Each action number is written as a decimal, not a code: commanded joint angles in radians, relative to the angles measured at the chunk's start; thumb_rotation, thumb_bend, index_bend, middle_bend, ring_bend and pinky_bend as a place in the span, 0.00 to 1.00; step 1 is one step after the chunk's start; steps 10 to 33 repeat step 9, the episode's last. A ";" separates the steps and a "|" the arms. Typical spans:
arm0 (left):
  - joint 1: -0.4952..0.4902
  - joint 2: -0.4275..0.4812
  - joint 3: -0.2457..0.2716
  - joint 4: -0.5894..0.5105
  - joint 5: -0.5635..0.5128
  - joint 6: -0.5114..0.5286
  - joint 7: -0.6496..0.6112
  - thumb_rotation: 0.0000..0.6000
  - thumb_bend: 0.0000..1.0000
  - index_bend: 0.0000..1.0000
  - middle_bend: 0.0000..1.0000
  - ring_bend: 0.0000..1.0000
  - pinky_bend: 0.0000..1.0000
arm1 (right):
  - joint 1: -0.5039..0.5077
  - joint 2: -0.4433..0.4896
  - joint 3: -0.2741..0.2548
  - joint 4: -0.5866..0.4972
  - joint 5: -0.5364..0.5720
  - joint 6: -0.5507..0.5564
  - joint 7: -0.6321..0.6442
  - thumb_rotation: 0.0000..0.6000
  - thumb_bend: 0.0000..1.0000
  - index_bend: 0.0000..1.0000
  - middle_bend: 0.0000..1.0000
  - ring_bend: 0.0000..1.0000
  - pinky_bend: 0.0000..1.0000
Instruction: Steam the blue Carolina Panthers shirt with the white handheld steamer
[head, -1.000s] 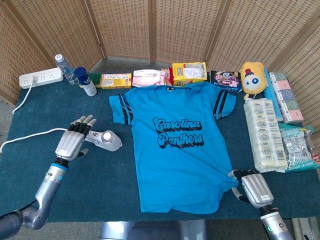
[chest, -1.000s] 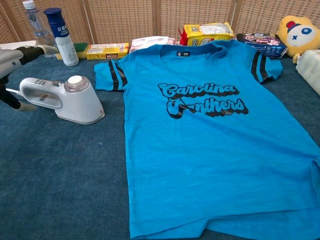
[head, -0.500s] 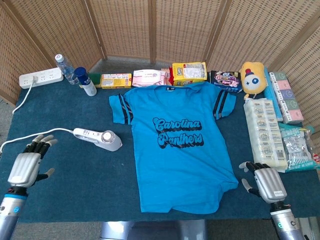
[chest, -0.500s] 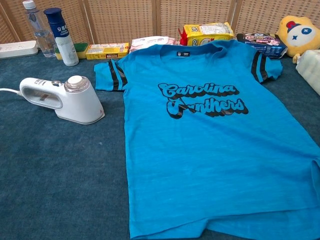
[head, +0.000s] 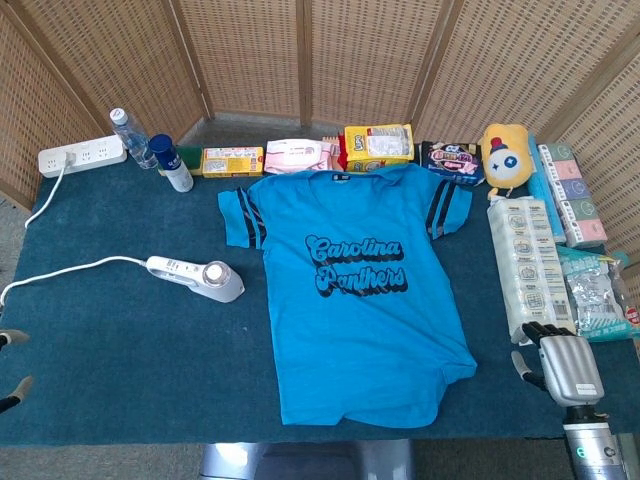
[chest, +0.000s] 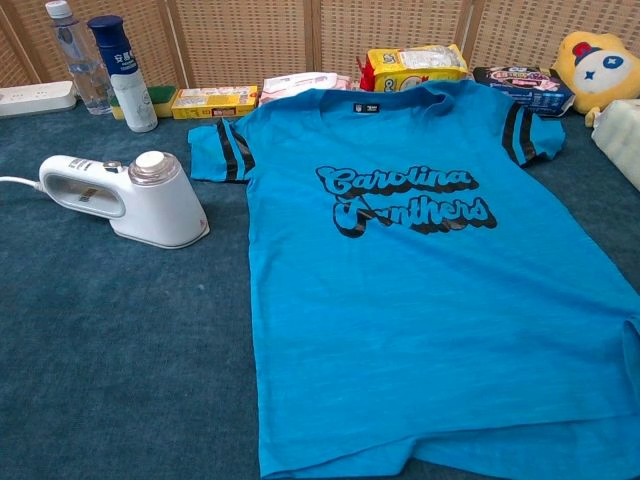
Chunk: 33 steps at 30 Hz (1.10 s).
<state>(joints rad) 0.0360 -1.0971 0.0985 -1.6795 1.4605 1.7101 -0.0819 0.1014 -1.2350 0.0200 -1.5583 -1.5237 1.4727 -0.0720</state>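
Observation:
The blue Carolina Panthers shirt lies flat, front up, in the middle of the dark blue table cover. The white handheld steamer rests on the cover left of the shirt, with nothing touching it. Of my left hand only spread fingertips show at the far left edge of the head view, well away from the steamer and holding nothing. My right hand hovers at the front right corner, right of the shirt's hem, with its fingers apart and nothing in them. Neither hand shows in the chest view.
The steamer's white cord runs left toward a power strip. A water bottle and a blue-capped bottle stand at the back left. Snack packs line the back edge. A yellow plush and tissue packs fill the right side.
My left hand has drawn back from the steamer's handle to the front left, almost out of view. My right hand has slid right, off the shirt's hem. The steamer has stayed put.

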 joint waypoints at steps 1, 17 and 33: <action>0.011 0.005 -0.004 -0.002 -0.001 0.001 -0.004 1.00 0.22 0.36 0.35 0.24 0.31 | -0.003 -0.001 0.004 0.006 0.002 0.004 0.008 1.00 0.40 0.50 0.52 0.53 0.53; 0.015 0.018 -0.022 -0.033 0.016 -0.012 0.020 1.00 0.22 0.36 0.35 0.24 0.31 | -0.013 -0.006 0.007 0.028 -0.008 0.023 0.034 1.00 0.40 0.50 0.51 0.53 0.53; 0.015 0.018 -0.022 -0.033 0.016 -0.012 0.020 1.00 0.22 0.36 0.35 0.24 0.31 | -0.013 -0.006 0.007 0.028 -0.008 0.023 0.034 1.00 0.40 0.50 0.51 0.53 0.53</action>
